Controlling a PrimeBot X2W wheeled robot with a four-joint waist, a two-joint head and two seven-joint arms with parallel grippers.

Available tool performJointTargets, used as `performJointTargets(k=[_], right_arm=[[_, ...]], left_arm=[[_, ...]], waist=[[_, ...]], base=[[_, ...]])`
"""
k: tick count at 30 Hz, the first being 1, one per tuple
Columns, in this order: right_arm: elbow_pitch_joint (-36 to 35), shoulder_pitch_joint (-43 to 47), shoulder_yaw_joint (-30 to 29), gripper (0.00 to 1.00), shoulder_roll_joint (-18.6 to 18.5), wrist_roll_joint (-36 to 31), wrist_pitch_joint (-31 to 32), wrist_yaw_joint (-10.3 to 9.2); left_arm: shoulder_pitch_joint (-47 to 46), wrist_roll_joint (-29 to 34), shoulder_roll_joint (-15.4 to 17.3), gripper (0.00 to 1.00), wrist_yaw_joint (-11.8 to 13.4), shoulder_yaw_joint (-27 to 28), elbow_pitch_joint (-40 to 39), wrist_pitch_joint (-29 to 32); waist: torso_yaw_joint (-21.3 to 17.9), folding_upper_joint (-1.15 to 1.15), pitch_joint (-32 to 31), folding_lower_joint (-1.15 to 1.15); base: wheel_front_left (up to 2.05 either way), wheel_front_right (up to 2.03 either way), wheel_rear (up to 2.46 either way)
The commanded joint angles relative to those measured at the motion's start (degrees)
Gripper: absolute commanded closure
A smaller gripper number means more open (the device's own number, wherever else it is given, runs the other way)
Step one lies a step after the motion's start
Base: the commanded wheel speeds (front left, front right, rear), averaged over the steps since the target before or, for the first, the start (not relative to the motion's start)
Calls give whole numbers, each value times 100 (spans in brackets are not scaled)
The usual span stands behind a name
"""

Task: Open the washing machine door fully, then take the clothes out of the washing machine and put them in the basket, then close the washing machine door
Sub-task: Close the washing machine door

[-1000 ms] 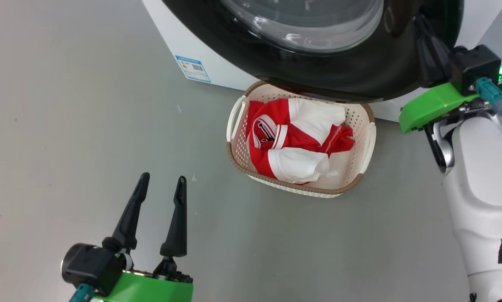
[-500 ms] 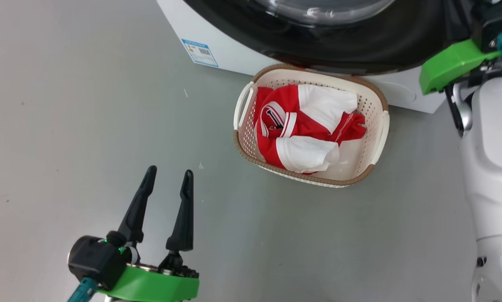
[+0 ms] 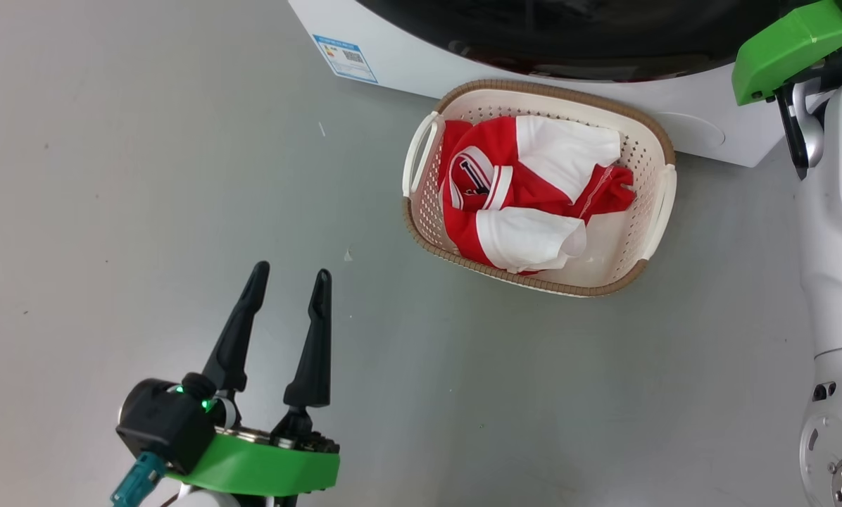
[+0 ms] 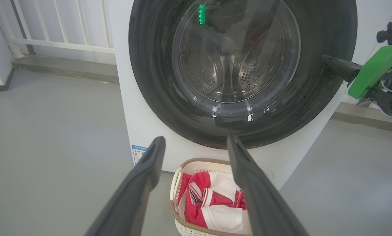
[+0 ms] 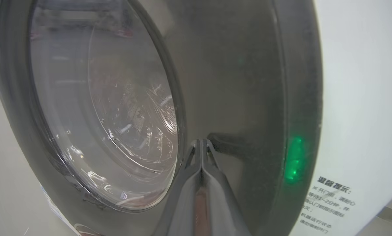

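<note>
clothes point(image 3: 526, 193) in basket point(image 3: 555, 88) | right tool point(image 5: 201, 142) pinched at door point(image 5: 242, 82)

red-white clothes point(image 3: 526, 204) heaped in basket point(image 3: 555, 90), basket before washing machine point(image 3: 400, 60), door point(image 4: 150, 72) closed

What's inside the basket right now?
The basket holds the crumpled red and white clothes, which cover most of its floor. A bare cream patch shows toward the robot's right. Anything beneath the clothes is hidden.
</note>
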Motion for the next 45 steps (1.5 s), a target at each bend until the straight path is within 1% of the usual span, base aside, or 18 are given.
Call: performJointTargets(k=[1, 7, 10, 13, 16, 17, 18, 19, 20, 22, 23, 26, 30, 35, 36, 42, 45], right_arm=[[-129, -282, -67, 100, 19, -62, -11, -42], [-135, -294, -135, 100, 48, -104, -11, -42], [-124, -201, -100, 100, 69, -12, -11, -42], [-18, -127, 69, 100, 87, 256, -11, -42], [-50, 25, 359, 100, 92, 810, -11, -42], [-137, 119, 443, 92, 92, 985, -11, -42], [-224, 240, 555, 72, 93, 1156, -11, -42], [-316, 372, 668, 55, 93, 1336, -11, -42], [-421, 508, 786, 27, 93, 1487, -11, -42], [-631, 792, 1015, 4, 94, 1741, -11, -42], [-737, 937, 1124, 0, 94, 1871, -11, -42], [-1064, 1337, 1315, 0, 94, 2146, -11, -42], [-1512, 1793, 1418, 0, 94, 2310, -11, -42], [-2139, 2384, 1464, 0, 95, 2378, -11, -42], [-2139, 2384, 1464, 0, 95, 2378, -11, -42], [-3014, 3067, 1593, 0, 95, 2428, -11, -42], [-3312, 3369, 1599, 0, 95, 2388, -11, -42]], left_arm=[[-122, -4, 69, 0, 46, 184, -115, -69], [-150, 16, 69, 0, 47, 186, -97, -69], [-156, 52, 69, 0, 32, 196, -102, -69], [-147, 46, 69, 0, 42, 246, -149, -69], [-142, 20, 69, 0, 37, 253, -154, -69], [-139, 10, 69, 0, 40, 255, -155, -69], [-134, -9, 69, 0, 40, 255, -152, -69], [-126, -28, 69, 0, 37, 250, -138, -69], [-118, -37, 69, 0, 34, 245, -118, -69], [-113, -34, 69, 0, 36, 244, -88, -69], [-110, -19, 69, 0, 31, 242, -76, -69], [-76, 47, 69, 0, 15, 254, -60, -69], [3, 126, 69, 0, -43, 286, -60, -69], [74, 190, 75, 0, -65, 392, -65, -69], [74, 190, 75, 0, -65, 392, -65, -69], [193, 266, 103, 0, -69, 504, -103, -69], [245, 319, 116, 0, -58, 561, -113, -69]], waist=[[0, 0, 15, 0], [-36, 0, -16, 0], [-96, 0, -65, 0], [-205, 0, -113, 0], [-322, 0, -189, 0], [-372, 0, -217, 0], [-421, 0, -253, 0], [-474, 0, -290, 0], [-531, 0, -328, 0], [-646, 0, -411, 0], [-703, 0, -457, 0], [-872, 0, -585, 0], [-1092, 0, -705, 0], [-1367, 0, -875, 0], [-1367, 0, -875, 0], [-1744, 0, -1090, 0], [-1906, 0, -1207, 0]], base=[[0, 0, 0], [0, 0, 0], [0, 0, 0], [0, 0, 0], [0, 0, 0], [0, 0, 0], [0, 0, 0], [0, 0, 0], [0, 0, 0], [0, 0, 0], [0, 0, 0], [0, 0, 0], [0, 0, 0], [0, 0, 0], [0, 0, 0], [0, 0, 0], [0, 0, 0]])
